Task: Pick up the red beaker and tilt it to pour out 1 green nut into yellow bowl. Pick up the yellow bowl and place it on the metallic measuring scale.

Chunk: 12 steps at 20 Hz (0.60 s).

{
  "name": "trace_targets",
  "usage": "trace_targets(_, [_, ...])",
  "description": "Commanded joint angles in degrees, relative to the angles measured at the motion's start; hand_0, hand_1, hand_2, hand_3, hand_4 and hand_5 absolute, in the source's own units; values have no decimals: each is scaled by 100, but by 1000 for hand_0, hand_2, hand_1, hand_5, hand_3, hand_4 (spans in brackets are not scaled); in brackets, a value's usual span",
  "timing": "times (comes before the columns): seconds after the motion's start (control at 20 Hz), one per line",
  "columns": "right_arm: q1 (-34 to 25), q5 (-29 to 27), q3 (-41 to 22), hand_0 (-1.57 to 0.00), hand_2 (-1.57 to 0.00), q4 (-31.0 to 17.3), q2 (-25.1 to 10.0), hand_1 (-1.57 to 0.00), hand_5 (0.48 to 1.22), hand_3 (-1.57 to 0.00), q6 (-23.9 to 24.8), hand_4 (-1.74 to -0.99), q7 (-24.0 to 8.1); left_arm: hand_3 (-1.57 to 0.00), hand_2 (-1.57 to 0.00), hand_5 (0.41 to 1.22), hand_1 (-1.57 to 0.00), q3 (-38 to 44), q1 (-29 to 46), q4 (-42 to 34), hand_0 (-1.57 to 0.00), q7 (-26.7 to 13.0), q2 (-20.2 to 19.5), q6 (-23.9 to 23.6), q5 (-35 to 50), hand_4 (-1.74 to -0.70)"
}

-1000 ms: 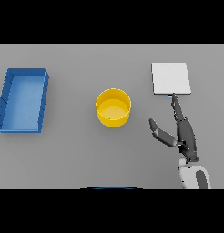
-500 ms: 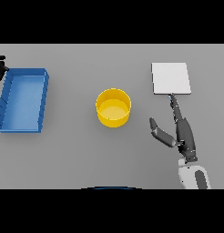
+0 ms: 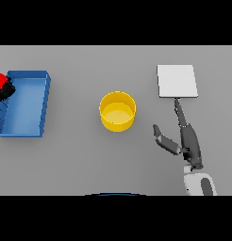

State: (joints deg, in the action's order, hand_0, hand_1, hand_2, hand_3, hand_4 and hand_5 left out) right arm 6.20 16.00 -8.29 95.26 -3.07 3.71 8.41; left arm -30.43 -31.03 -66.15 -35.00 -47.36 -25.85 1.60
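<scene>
The yellow bowl point(image 3: 117, 111) stands upright in the middle of the table. At the back right lies the flat metallic measuring scale point(image 3: 177, 81). My right hand point(image 3: 189, 140) rests open on the table just in front of the scale, fingers straight toward it and thumb out to the left. At the far left edge my left hand point(image 3: 5, 90) shows only in part, its dark fingers curled round the red beaker point(image 3: 0, 80), above the left wall of the blue bin. No green nut is visible.
A blue rectangular bin point(image 3: 23, 103) sits at the left of the table, its long side running front to back.
My left hand with the red beaker has come into view at the left edge and moved right, over the blue bin's side. The right hand has stayed put.
</scene>
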Motion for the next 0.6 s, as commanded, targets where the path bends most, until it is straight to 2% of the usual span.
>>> trace_targets(0.0, [0, -11, 6, 1, 1, 15, 1, 1, 663, 1, -4, -1192, -22, -1362, -1432, 830, -1449, -8, 17, -39, -1564, 10, -22, 92, -6, -1374])
trace_targets(0.05, [-1, -36, 16, 1, 1, -68, 13, 1, 663, 1, -10, -1188, 22, -1129, -1187, 803, -1180, -14, 77, -142, -1457, 126, -80, 435, 209, -1229])
trace_targets(0.1, [-3, -4, 10, 1, 1, -12, 19, 1, 664, 1, 34, -1187, 82, -903, -959, 778, -944, -26, 130, -268, -1166, 109, -166, 764, 381, -1120])
trace_targets(0.15, [38, -4, 1, 1, 1, 26, 11, 1, 665, 1, 27, -1185, 124, -722, -767, 758, -755, -37, 133, -373, -932, 62, -244, 1030, 506, -1034])
trace_targets(0.25, [52, 17, -18, 1, 1, 104, -11, 1, 667, 1, 3, -1182, -48, -462, -490, 723, -483, -59, 137, -534, -596, 60, -365, 1323, 626, -916])
trace_targets(0.4, [95, -50, 35, 1, 1, 145, -67, 1, 666, 1, -32, -1189, -89, -236, -251, 688, -247, -1, 213, -496, -305, 148, -456, 1555, 788, -831])
trace_targets(0.5, [123, 25, -50, 1, 1, 221, -18, 1, 668, 1, -26, -1188, -171, -151, -160, 679, -158, -23, 125, -390, -195, 159, -356, 1552, 753, -802])
trace_targets(0.55, [139, 50, -68, 1, 1, 218, 4, 1, 663, 1, -9, -1187, -178, -120, -128, 678, -126, 28, 111, -356, -156, 294, -350, 1517, 766, -797])
